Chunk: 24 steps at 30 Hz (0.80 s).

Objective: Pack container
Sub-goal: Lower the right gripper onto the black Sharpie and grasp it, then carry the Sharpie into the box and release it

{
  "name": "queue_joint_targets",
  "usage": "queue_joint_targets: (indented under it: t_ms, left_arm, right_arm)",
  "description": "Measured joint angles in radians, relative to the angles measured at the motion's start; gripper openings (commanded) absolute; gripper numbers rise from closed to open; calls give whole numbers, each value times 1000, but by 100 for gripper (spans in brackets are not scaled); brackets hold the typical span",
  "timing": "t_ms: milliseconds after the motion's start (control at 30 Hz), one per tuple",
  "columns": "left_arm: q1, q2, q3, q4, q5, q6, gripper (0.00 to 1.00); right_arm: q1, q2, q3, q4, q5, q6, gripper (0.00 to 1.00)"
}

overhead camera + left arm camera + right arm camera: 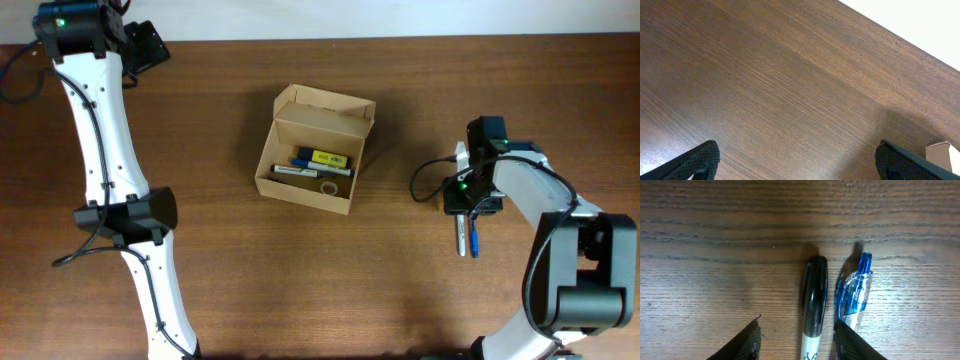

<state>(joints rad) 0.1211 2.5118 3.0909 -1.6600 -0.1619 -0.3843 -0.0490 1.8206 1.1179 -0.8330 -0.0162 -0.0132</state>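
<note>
The container (283, 186) is a tan cardboard box at the table's middle, with its flap lid open to the far side. Inside lie markers, a yellow-labelled item (327, 158) and a small tape ring (329, 187). My right gripper (466, 212) is open and low over the table, right of the box. In the right wrist view its fingers (797, 340) straddle a black-capped white marker (814, 310). A blue clear pen (856, 295) lies just outside the right finger. My left gripper (150, 45) is open and empty at the far left; its fingers (797, 160) are wide apart.
The marker (461, 238) and blue pen (474, 241) lie side by side on the wood at the right arm's gripper. A corner of the box (943, 153) shows in the left wrist view. The left arm stretches along the table's left side.
</note>
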Motion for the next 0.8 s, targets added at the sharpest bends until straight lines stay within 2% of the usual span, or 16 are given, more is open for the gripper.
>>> queue_joint_targets:
  t_ms: [133,433,600,633,800]
  left_arm:
    - [0,0,0,0,0,0,100]
    - [0,0,0,0,0,0,100]
    - [0,0,0,0,0,0,100]
    - [0,0,0,0,0,0,100]
    - [0,0,0,0,0,0,100]
  right_arm:
    - [0,2,-7,5,0,12,43]
    - [0,1,-65,39,1,39,41]
    - [-4,0,-67,41,22,39,7]
    - [-7,0,-68,38,27,39,4]
    - [-10,-2,-68,29,23,51,4]
